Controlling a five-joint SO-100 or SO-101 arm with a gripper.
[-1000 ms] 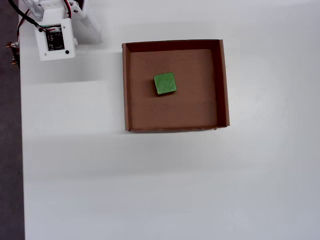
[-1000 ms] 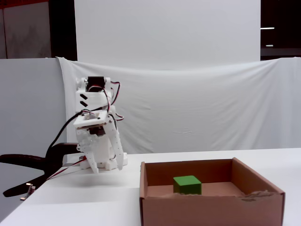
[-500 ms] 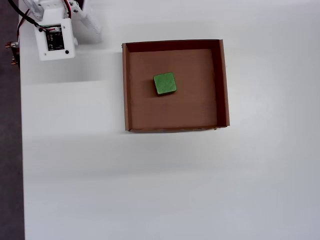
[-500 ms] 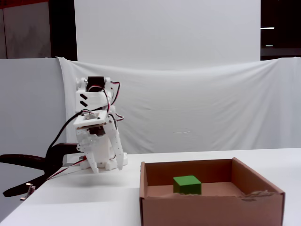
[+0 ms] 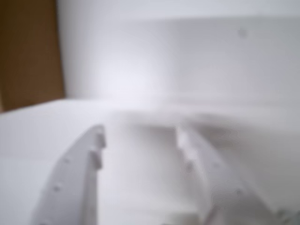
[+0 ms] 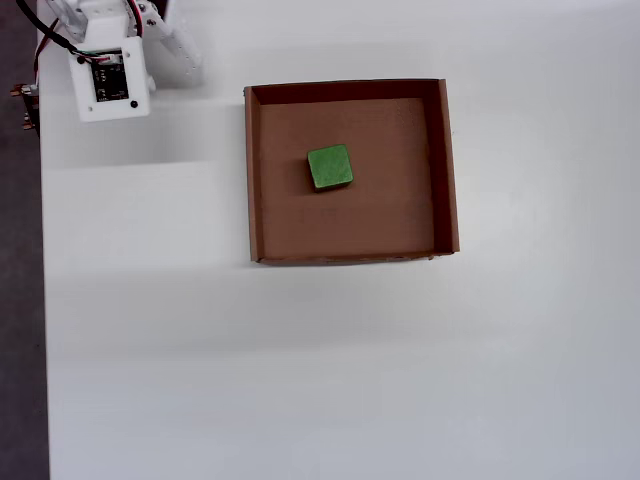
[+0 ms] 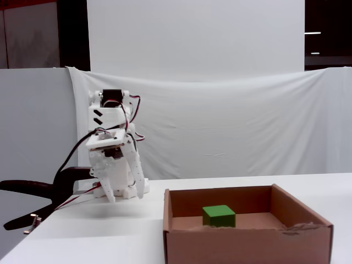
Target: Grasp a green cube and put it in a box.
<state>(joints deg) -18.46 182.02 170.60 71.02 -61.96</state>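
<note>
The small bright green cube [image 6: 330,167] already lay inside the shallow brown cardboard box [image 6: 252,170], well apart to the overhead view's right of the white claw [image 5: 140,140], parted and empty.

Green cube in the box
The small green cube [image 6: 330,167] is sitting flat inside the brown box [image 6: 445,170], near its middle.

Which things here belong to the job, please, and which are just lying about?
Job: cube, lying inside the box; gripper, jaws apart, holding nothing.
Lying about: black clamp at the table edge; white backdrop sheet.
</note>
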